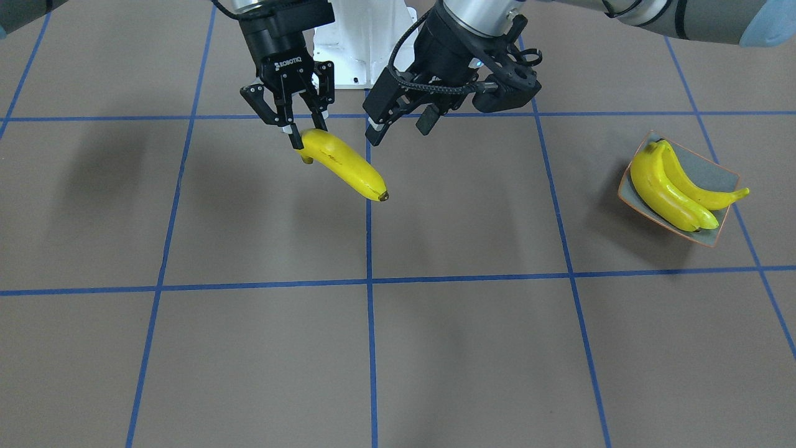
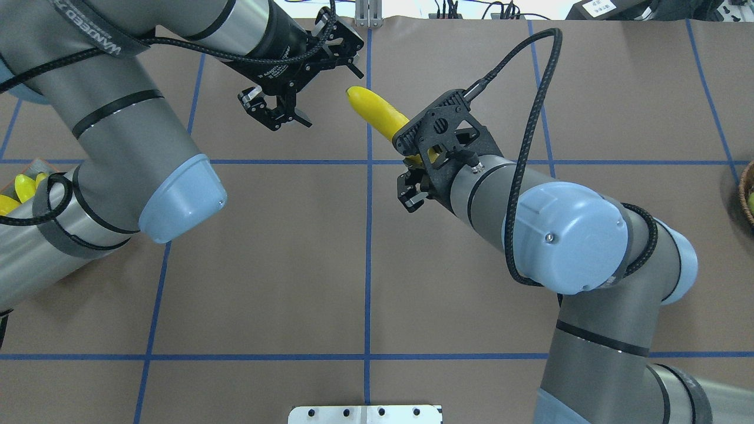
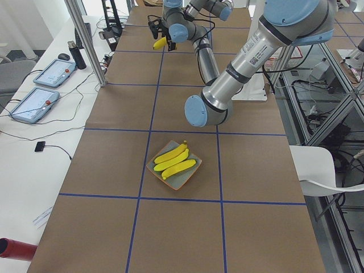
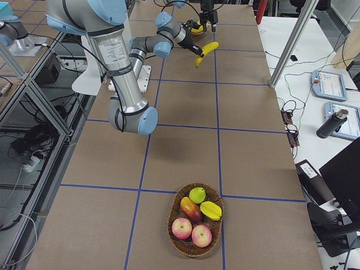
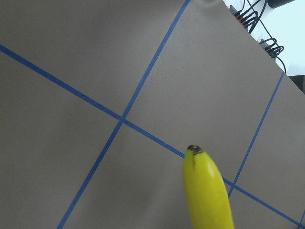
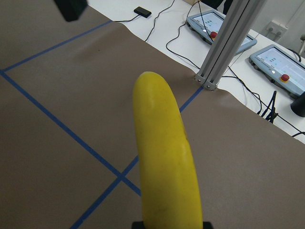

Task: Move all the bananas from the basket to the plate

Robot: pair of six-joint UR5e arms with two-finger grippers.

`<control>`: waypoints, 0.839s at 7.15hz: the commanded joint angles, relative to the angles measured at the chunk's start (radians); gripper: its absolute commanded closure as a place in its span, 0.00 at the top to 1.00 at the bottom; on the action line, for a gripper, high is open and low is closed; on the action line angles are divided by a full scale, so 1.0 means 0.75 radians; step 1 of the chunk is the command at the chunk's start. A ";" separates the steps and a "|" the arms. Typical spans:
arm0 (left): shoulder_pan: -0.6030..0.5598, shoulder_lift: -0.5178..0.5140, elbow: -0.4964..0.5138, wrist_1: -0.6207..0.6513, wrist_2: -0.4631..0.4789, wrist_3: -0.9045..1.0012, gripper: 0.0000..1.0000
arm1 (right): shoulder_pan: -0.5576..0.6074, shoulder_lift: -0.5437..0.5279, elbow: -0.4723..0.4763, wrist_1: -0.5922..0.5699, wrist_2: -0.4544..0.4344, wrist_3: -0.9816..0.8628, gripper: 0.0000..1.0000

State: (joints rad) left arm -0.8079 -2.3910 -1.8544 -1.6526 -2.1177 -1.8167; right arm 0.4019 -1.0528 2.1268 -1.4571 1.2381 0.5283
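Fingers (image 1: pixel 376 127) of the left gripper (image 1: pixel 401 127) stand spread and empty just beside the bright yellow curved banana (image 1: pixel 345 165). It hangs above the brown desk (image 1: pixel 466 348), its long axis running from the dark tip near them back to the stem end, pinched in the fingers (image 1: pixel 295 137) of the right gripper (image 1: pixel 309 135). Well off toward the robot's left of that banana, the grey square orange-rimmed plate (image 1: pixel 715 177) holds at least two bananas (image 1: pixel 668 193), nearer the left arm; far to its right, the wicker basket (image 4: pixel 169 222) shows a yellow star fruit (image 4: pixel 211 210) among other fruit.

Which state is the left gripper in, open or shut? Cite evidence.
Open: on the left gripper, the jaws stand apart with nothing between, beside the banana the right gripper holds.
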 commanded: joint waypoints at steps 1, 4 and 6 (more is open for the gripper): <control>0.001 0.001 0.018 -0.022 0.001 -0.065 1.00 | -0.090 0.047 0.001 -0.033 -0.131 0.003 0.00; 0.003 0.005 0.051 -0.018 0.001 -0.065 1.00 | -0.106 0.101 0.001 -0.084 -0.180 0.018 0.00; 0.003 0.010 0.055 -0.020 -0.001 -0.055 1.00 | -0.108 0.113 -0.001 -0.084 -0.180 0.030 0.00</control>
State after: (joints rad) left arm -0.8056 -2.3849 -1.8145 -1.6669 -2.1180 -1.8610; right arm 0.3216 -0.9753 2.1275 -1.5197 1.1044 0.5466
